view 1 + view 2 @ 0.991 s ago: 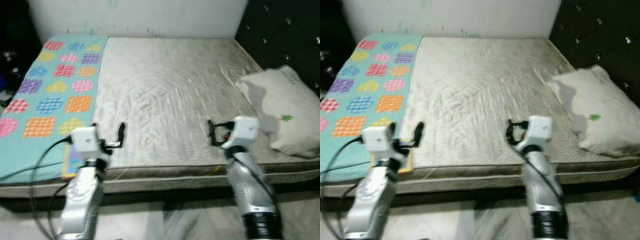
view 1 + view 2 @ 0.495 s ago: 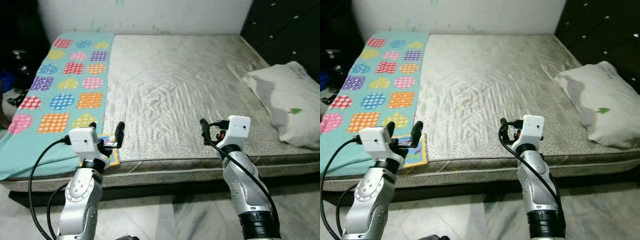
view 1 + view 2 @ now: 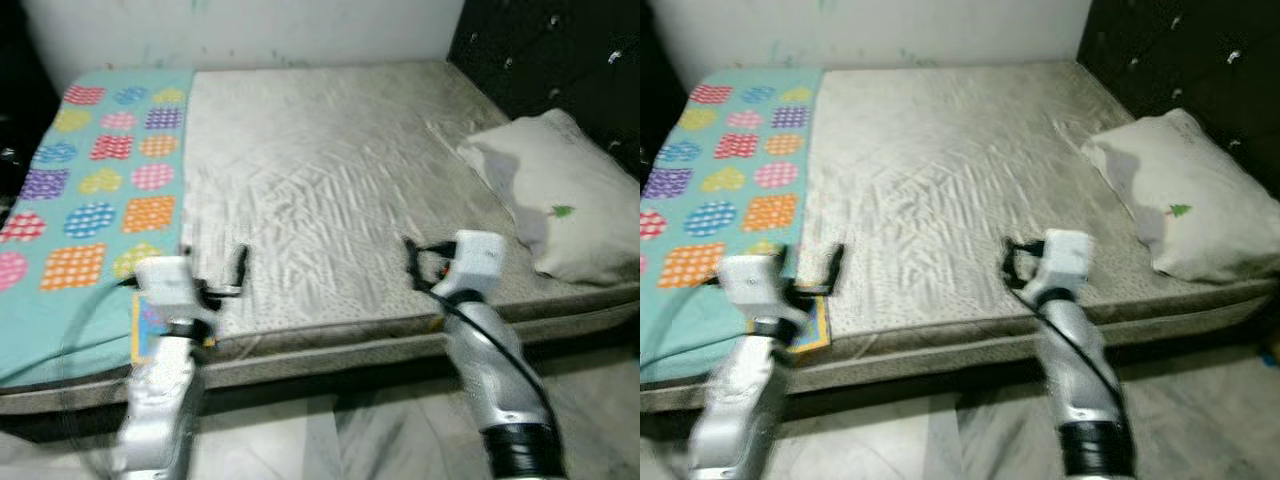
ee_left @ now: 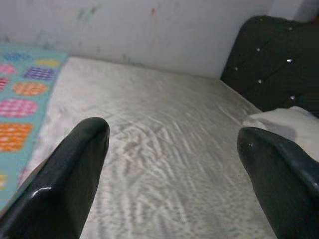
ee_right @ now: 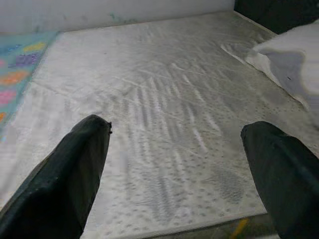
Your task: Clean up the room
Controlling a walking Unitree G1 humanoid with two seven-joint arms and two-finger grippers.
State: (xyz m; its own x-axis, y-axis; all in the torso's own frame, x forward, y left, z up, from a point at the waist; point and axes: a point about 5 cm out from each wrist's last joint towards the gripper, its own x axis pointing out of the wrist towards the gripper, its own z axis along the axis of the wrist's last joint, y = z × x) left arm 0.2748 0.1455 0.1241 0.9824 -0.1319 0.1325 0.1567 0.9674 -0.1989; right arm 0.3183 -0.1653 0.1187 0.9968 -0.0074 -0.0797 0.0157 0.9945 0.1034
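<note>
Both my end effectors, left [image 3: 237, 272] and right [image 3: 412, 262], hang spread wide and empty over the bed's [image 3: 330, 190] near edge, away from that pillow [image 3: 545, 195] on the right.

One bed [image 3: 330, 190] takes up the scene, covered by one pale grey sheet [image 3: 940, 200]. One teal blanket [image 3: 90, 180] with coloured patches lies along its left side. One white pillow [image 3: 550, 195] sits at the right, near the one dark tufted headboard [image 3: 560, 50]. One small colourful book [image 3: 808, 325] lies at the near left edge of the mattress. Two robot arms reach in from the near side, with one left gripper [image 3: 215, 270] and one right gripper [image 3: 418, 262], each with two black fingers [image 4: 65, 179] spread apart.
</note>
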